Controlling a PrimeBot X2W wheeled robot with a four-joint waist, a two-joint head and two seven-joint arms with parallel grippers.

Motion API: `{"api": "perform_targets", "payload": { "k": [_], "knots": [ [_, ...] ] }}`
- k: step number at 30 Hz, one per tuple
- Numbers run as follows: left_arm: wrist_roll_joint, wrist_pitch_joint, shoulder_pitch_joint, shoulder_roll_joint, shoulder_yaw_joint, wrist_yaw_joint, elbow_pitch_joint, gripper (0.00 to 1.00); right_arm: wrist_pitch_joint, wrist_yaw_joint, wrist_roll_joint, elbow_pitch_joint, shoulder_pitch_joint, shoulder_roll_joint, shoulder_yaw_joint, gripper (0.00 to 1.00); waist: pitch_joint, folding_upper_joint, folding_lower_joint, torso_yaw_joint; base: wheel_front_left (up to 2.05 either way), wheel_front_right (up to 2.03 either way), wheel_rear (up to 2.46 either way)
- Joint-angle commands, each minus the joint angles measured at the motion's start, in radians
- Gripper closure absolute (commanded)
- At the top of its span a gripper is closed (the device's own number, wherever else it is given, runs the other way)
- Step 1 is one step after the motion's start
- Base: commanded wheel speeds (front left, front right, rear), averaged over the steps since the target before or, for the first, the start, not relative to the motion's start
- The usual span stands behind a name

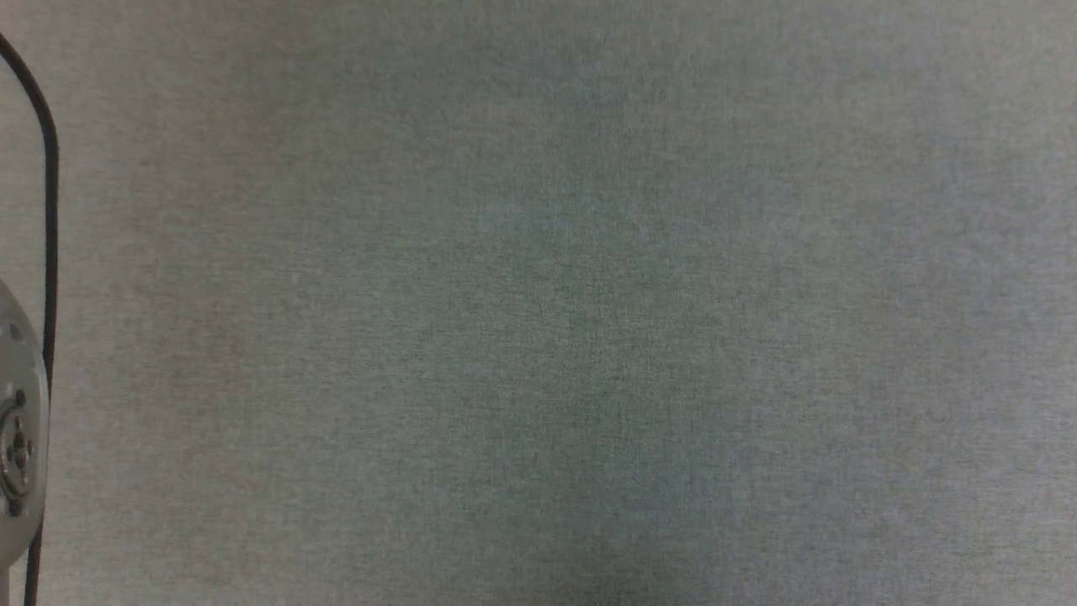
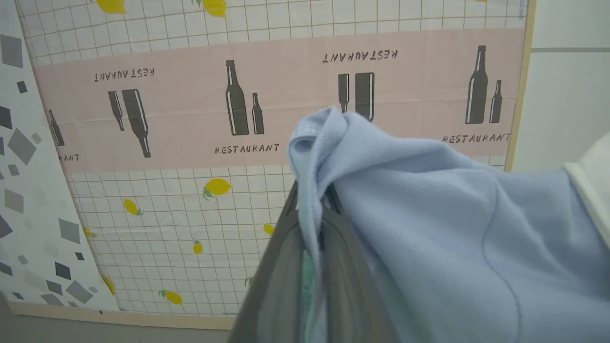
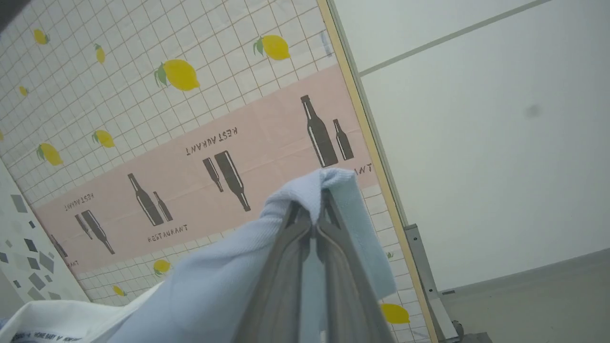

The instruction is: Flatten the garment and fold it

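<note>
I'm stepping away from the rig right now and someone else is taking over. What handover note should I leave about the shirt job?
Grippers: the left gripper has its jaws shut on a bunched edge of the garment. The right gripper has its jaws shut on another edge.
Garment: hangs creased between the two grippers, held away from the patterned backdrop, with the white collar off to one side.
Done: picked up at two points.
Left: spread it flat on the table, then fold it.
</note>
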Motion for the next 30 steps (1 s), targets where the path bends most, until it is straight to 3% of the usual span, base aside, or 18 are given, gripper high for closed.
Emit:
{"api": "perform_targets", "payload": {
  "k": [1,8,14,22,30],
  "knots": [
    [0.009,-0.019,-0.019,0.006,-0.006,-0.005,0.019,1.0,-0.015,-0.001,-0.008,0.013,-0.014,0.003,-0.001,1.0,0.082,0.0,-0.0002,-0.016,0.0,0.0,0.0],
    [-0.004,-0.086,0.003,-0.007,-0.021,-0.028,0.137,1.0,-0.028,-0.001,0.011,0.061,0.03,-0.017,-0.005,1.0,0.111,0.0,-0.0002,-0.007,0.0,0.0,0.0],
    [-0.033,-0.141,0.098,-0.04,-0.047,-0.061,0.227,1.0,-0.012,-0.001,0.085,0.047,0.18,-0.041,0.03,1.0,0.081,0.0,-0.0002,0.016,0.0,0.0,0.0],
    [-0.102,-0.213,0.325,-0.093,-0.076,-0.089,0.303,1.0,0.018,-0.001,0.239,-0.041,0.502,-0.051,0.08,1.0,-0.044,0.0,-0.0002,0.037,0.0,0.0,0.0],
    [-0.2,-0.26,0.667,-0.123,-0.116,-0.099,0.286,1.0,0.025,-0.001,0.38,-0.136,0.892,-0.041,0.113,1.0,-0.209,0.0,-0.0002,0.046,0.0,0.0,0.0]
  ]
}}
